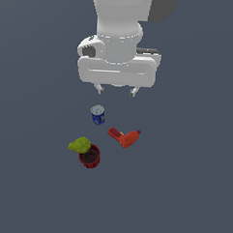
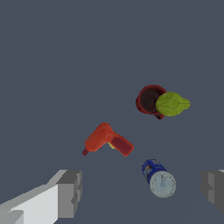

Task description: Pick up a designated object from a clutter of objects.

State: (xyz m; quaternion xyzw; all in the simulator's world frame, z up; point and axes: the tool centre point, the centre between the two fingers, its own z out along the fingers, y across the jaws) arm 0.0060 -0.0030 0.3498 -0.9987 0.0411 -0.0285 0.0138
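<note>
can (image 1: 97,114): blue, pale silvery top
drill (image 1: 124,137): red-orange
fruit (image 1: 79,145): yellow-green
mug (image 1: 89,157): dark red
desk (image 1: 182,189): slate grey
hand (image 1: 116,91): white

A plain, evenly lit dark slate-grey floor (image 1: 191,200) fills the whole background.

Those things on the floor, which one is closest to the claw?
The blue can. It stands just below the open claw, while the red-orange drill, yellow-green fruit and dark red mug sit farther off.
</note>
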